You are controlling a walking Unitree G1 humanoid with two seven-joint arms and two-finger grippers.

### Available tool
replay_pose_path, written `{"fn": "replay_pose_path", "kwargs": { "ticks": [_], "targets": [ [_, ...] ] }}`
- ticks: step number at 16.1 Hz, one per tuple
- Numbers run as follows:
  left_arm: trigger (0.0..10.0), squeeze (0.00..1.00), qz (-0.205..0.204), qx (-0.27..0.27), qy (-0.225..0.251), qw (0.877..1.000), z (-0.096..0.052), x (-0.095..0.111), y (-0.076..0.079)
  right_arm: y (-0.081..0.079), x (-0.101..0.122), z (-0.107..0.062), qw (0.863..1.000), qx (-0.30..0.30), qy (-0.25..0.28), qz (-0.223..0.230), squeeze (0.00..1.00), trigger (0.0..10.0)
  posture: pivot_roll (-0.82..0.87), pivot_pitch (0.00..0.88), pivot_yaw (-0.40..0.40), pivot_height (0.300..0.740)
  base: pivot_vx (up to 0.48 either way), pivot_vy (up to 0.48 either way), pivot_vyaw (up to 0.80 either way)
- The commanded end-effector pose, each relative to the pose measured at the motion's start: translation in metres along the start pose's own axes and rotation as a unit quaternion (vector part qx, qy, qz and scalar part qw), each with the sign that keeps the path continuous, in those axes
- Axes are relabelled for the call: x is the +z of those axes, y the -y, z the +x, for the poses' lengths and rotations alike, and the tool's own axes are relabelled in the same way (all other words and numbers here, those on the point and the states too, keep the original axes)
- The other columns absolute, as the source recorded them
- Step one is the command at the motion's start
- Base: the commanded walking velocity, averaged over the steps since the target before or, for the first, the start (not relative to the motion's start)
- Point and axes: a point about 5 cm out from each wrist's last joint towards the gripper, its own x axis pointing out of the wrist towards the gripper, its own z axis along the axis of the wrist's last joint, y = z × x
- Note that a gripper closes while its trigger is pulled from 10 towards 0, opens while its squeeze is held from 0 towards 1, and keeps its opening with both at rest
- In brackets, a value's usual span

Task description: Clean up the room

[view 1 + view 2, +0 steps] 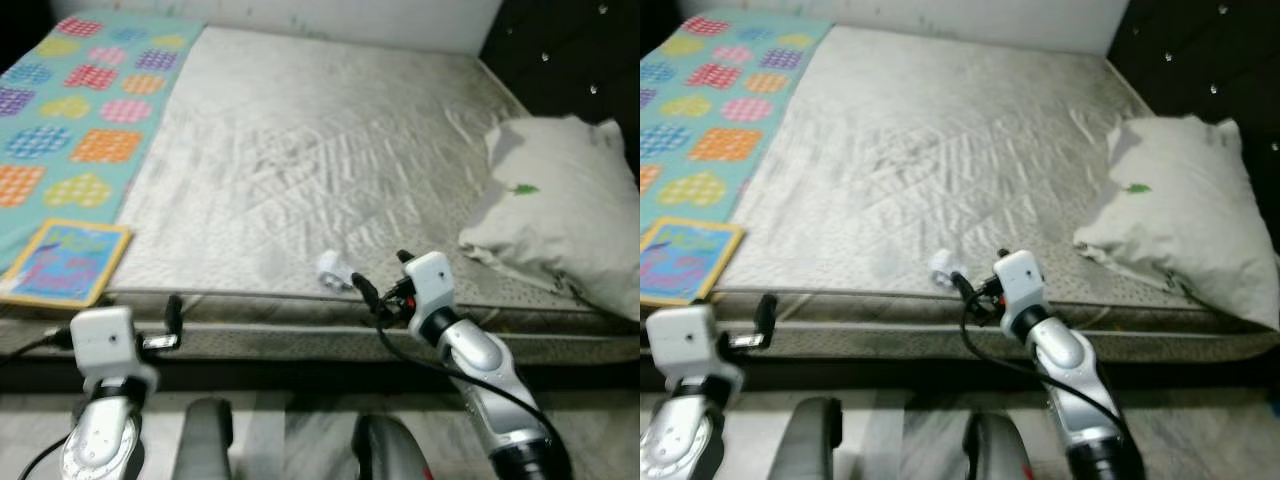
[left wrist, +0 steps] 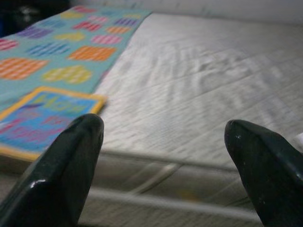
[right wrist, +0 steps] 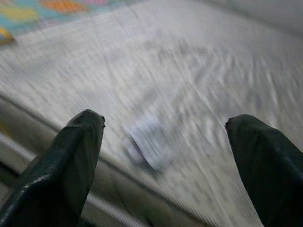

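Note:
A small white object (image 1: 332, 268) lies on the grey mattress (image 1: 330, 150) near its front edge; it is blurred (image 3: 146, 142) in the right wrist view. My right gripper (image 1: 368, 293) is open, just in front of it and slightly to its right, apart from it. A colourful book (image 1: 68, 262) lies at the mattress's front left corner, on a teal blanket (image 1: 75, 110) with coloured hearts. My left gripper (image 1: 172, 318) is open, low at the bed's front edge to the right of the book (image 2: 42, 118), holding nothing.
A white pillow (image 1: 560, 200) lies at the right side of the bed against a dark tufted headboard (image 1: 580, 50). The bed's side edge (image 1: 330, 340) runs across in front of me, with pale floor below.

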Motion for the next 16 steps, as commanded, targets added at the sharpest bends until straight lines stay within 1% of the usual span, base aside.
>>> {"fn": "replay_pose_path", "kwargs": {
  "ticks": [1,2,5,11,13,15,16],
  "targets": [
    [10.0,0.00,-0.001,-0.010,-0.009,1.000,-0.0019,-0.0016,0.0033,0.0043,-0.0040,-0.0021,1.000,-0.003,-0.010,0.003,0.00,10.0,0.03,0.100,-0.135,0.562,0.270,0.000,0.00],
    [10.0,0.00,-0.001,-0.012,-0.011,1.000,-0.0020,-0.0016,0.0031,0.0045,-0.0046,-0.0016,1.000,-0.003,-0.012,0.003,0.00,10.0,0.03,0.104,-0.133,0.562,0.262,0.000,0.00],
    [10.0,0.00,0.004,-0.015,-0.020,1.000,-0.0012,-0.0032,0.0043,0.0043,-0.0058,-0.0014,1.000,-0.004,-0.015,0.008,0.00,10.0,0.03,0.109,-0.130,0.562,0.000,0.000,0.00],
    [10.0,0.00,-0.001,-0.014,-0.026,1.000,-0.0021,-0.0030,0.0037,0.0044,-0.0062,-0.0021,1.000,-0.004,-0.017,0.012,0.00,10.0,0.03,0.122,-0.130,0.562,0.000,0.000,0.00],
    [10.0,0.00,-0.001,-0.013,-0.027,1.000,-0.0031,-0.0027,0.0042,0.0039,-0.0067,-0.0028,1.000,0.000,-0.018,0.013,0.00,10.0,0.03,0.128,-0.131,0.547,0.000,0.000,0.00],
    [10.0,0.00,-0.005,-0.009,-0.029,1.000,-0.0046,-0.0025,0.0041,0.0031,-0.0067,-0.0040,1.000,0.004,-0.019,0.015,0.00,10.0,0.02,0.139,-0.129,0.522,0.000,0.000,0.00],
    [10.0,0.00,-0.008,-0.010,-0.030,0.999,-0.0034,-0.0020,0.0059,0.0021,-0.0058,-0.0040,1.000,0.017,-0.021,0.003,0.00,10.0,0.01,0.148,-0.123,0.517,0.000,0.000,0.00]
  ]
}}
